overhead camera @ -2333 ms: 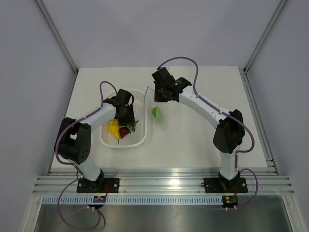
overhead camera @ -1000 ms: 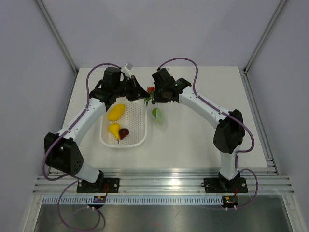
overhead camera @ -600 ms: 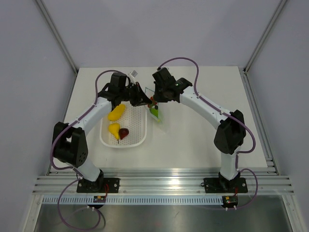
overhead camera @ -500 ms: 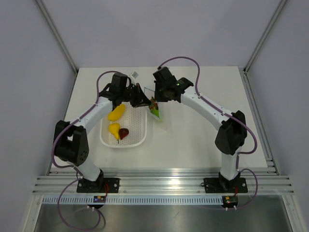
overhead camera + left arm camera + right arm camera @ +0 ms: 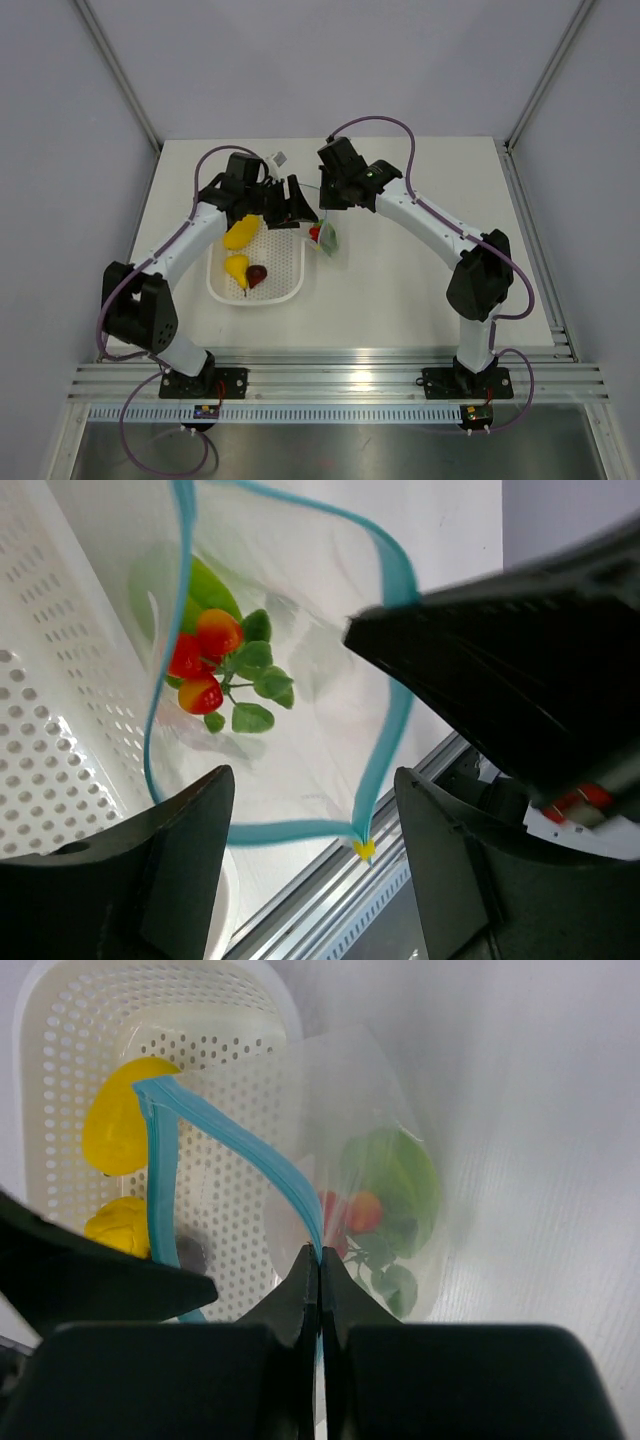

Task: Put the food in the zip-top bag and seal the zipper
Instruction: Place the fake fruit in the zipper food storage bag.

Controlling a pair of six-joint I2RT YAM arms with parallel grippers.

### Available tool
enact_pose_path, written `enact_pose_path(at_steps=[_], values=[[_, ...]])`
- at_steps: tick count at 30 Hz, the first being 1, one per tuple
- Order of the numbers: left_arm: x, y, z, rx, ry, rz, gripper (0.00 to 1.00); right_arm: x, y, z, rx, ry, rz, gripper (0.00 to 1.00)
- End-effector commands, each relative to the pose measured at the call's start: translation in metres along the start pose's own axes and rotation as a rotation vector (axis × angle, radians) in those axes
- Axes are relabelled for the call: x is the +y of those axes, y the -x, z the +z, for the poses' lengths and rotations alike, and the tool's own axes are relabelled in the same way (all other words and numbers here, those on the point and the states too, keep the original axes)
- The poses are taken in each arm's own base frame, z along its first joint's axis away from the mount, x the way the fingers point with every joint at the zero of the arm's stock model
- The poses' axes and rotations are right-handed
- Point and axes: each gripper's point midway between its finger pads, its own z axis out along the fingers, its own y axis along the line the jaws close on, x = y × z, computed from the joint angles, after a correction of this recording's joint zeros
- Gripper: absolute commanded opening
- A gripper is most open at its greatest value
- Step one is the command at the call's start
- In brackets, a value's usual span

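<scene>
While the yellow fruits (image 5: 241, 232) and red fruit (image 5: 258, 273) lie in the basket (image 5: 255, 302) nearest us, our left gripper (image 5: 308, 810), spread wide and empty, hangs just beyond them at the mouth of the bag (image 5: 350, 1090); berries (image 5: 198, 670) and leaf (image 5: 215, 590) sit inside, our right gripper (image 5: 318, 1260) pinching the zipper (image 5: 162, 1180).

place: robot lab test cell (a purpose-built enclosure) | surround: bare grey panels (image 5: 60, 150) on metal struts (image 5: 118, 78) boxing in a plain white tabletop (image 5: 400, 290) | near edge: slotted aluminium rail (image 5: 340, 380) with bolted, cabled arm bases (image 5: 205, 382)
</scene>
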Motion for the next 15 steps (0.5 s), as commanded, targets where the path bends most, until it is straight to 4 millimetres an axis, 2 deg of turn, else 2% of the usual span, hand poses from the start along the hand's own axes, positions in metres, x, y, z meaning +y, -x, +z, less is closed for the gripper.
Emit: enact_pose_path(at_steps=[1,5,9,15], values=[[-0.034,0.012,-0.044,-0.091,-0.039,0.159,0.68,-0.002,0.012,-0.004,-0.046,-0.009,-0.001,0.00],[-0.026,0.005,-0.069,-0.123,-0.009,0.163,0.67,-0.004,0.009,-0.001,-0.038,-0.015,-0.003,0.00],[0.014,0.002,-0.087,-0.162,0.096,0.111,0.66,-0.003,0.007,0.000,-0.037,-0.012,-0.009,0.00],[0.070,-0.010,-0.088,-0.163,0.287,0.010,0.70,-0.001,0.006,0.002,-0.031,-0.001,-0.012,0.00]])
